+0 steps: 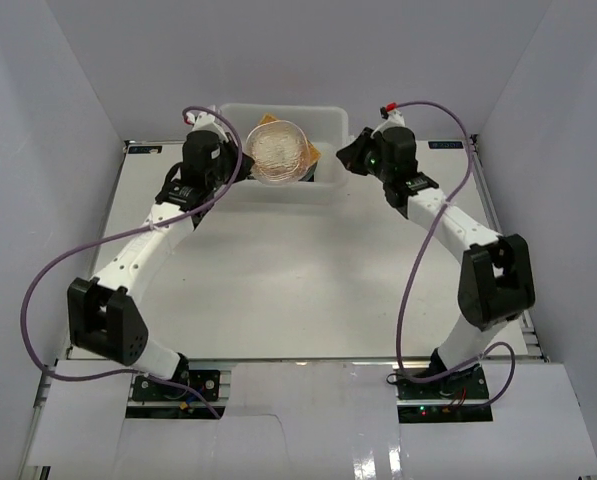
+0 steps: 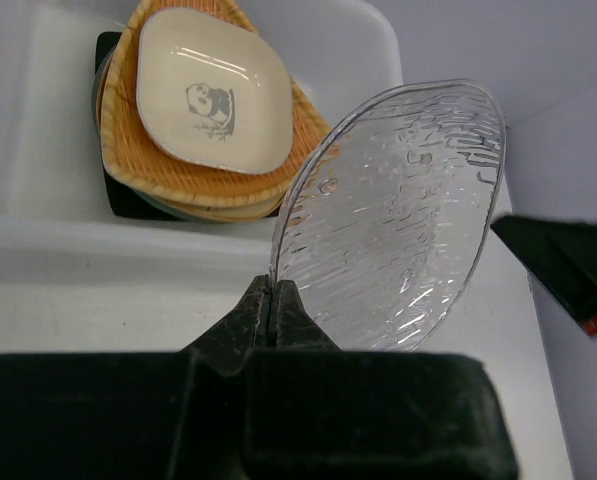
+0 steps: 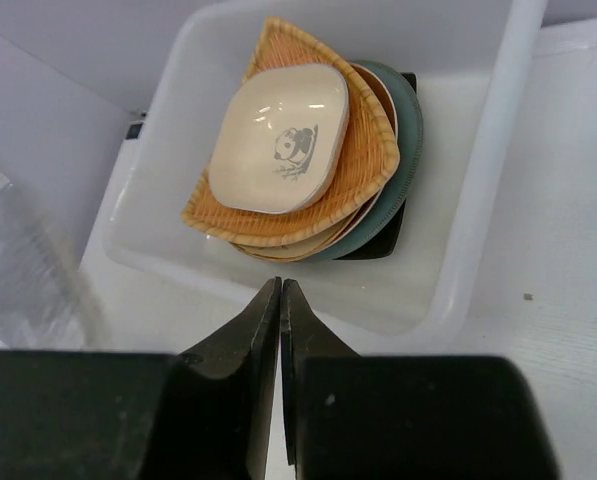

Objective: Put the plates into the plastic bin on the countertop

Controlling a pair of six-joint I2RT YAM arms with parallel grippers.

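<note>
My left gripper [image 2: 270, 290] [image 1: 246, 160] is shut on the lower rim of a clear glass plate [image 2: 398, 215] [image 1: 276, 152], holding it tilted over the near wall of the plastic bin [image 2: 78, 245] [image 1: 323, 112]. Inside the bin lies a stack of plates: a cream squarish bowl [image 2: 210, 88] [image 3: 278, 135] on top, a tan fan-shaped plate [image 3: 363, 165] under it, then a blue-green round plate [image 3: 406, 110] and a black-rimmed one [image 3: 393, 238] at the bottom. At the bin's right end my right gripper [image 3: 280, 290] [image 1: 344, 158] hangs shut and holds nothing.
The bin stands at the far edge of the white countertop [image 1: 298, 270], close to the back wall. White walls enclose the sides. The two wrists flank the bin, and the right gripper's black body [image 2: 563, 265] shows just past the glass plate.
</note>
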